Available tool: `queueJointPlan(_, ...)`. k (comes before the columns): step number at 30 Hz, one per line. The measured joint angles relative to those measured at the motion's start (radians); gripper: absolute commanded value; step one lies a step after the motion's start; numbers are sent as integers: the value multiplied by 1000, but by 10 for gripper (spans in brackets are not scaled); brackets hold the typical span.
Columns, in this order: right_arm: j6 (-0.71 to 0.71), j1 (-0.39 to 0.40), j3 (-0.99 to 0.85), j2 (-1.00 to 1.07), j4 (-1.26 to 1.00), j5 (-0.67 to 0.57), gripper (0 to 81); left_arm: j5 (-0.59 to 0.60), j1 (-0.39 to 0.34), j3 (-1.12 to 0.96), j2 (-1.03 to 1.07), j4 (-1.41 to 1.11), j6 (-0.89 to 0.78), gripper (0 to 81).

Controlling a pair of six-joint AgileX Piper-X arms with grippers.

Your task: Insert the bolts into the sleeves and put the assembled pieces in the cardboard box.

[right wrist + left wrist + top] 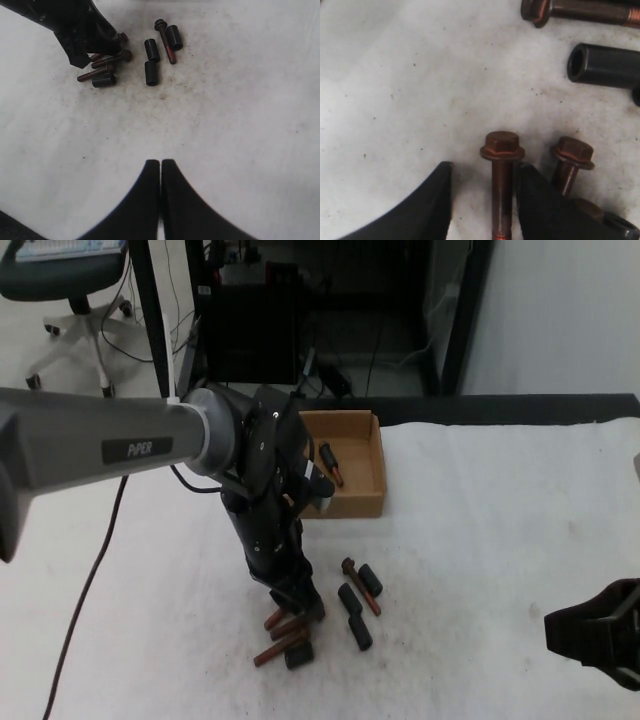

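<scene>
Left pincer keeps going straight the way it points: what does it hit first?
The copper bolt, which lies between the open jaws of the left pincer; right under it is the white cloth. Depth is unclear, so it may be nearly there.

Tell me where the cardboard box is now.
In the high view, the brown cardboard box sits at the white bench's far edge, near the middle, beyond the left gripper and copper bolts.

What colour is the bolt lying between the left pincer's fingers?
The bolt is coppery reddish-brown; the left wrist view shows it best.
</scene>
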Motion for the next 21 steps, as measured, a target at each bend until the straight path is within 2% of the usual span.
queueJointPlan(2,0,0,0,0,0,0,8,0,0,0,0,-2,0,294)
queueJointPlan(4,0,0,0,0,0,0,8,0,0,0,0,-5,0,171)
queueJointPlan(6,0,0,0,0,0,0,8,-6,0,0,0,-11,0,8)
queueJointPlan(10,0,0,0,0,0,0,8,44,0,0,3,-18,0,3)
queueJointPlan(12,0,0,0,0,0,0,8,121,0,0,7,-31,-58,2)
queueJointPlan(16,0,0,0,0,-4,0,8,152,6,-10,8,-31,-163,2)
queueJointPlan(21,-42,0,0,33,-183,0,8,164,28,-11,-58,-20,-234,2)
